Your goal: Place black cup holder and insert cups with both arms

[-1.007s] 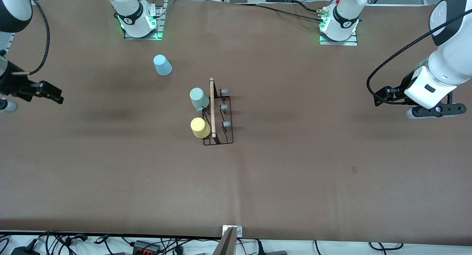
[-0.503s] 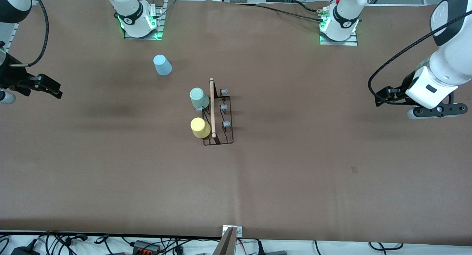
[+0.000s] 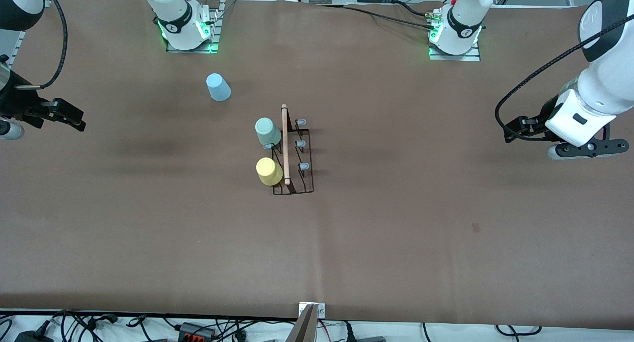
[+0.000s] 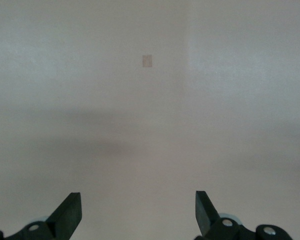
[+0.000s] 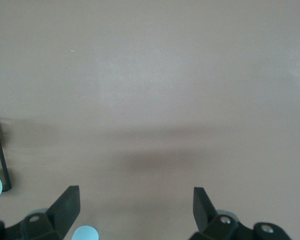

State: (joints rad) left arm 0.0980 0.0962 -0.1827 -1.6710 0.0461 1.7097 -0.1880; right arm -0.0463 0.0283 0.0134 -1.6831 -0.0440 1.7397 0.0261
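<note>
- Tabletop (image 3: pixel 396 243): one broad, matte brown sheet, smooth, with faint creases running across it.
- Thin black wire cup holder (image 3: pixel 305 185) stands near the tabletop's middle on a rectangular wire base; a slim, round, light wooden rod handle (image 3: pixel 285 144) runs along its top, and small grey-tipped pegs (image 3: pixel 300 143) stick up on the side toward the left arm's end.
- Pale mint green plastic tumbler (image 3: pixel 266 130) sits upside down on the rack, on the side toward the right arm's end, just beside the rod.
- Yellow plastic tumbler (image 3: pixel 268 171), same plain tapered shape, sits inverted on that same side, nearer the front camera.
- Light blue plastic tumbler (image 3: pixel 218 86) stands mouth-down on the bare tabletop, well apart from the rack and nearer the right arm's base.
- Left gripper (image 4: pixel 138 212): black jaws wide, holding nothing, over bare tabletop at the left arm's end.
- Right gripper (image 5: pixel 136 207): black jaws wide and empty, over the right arm's end.
</note>
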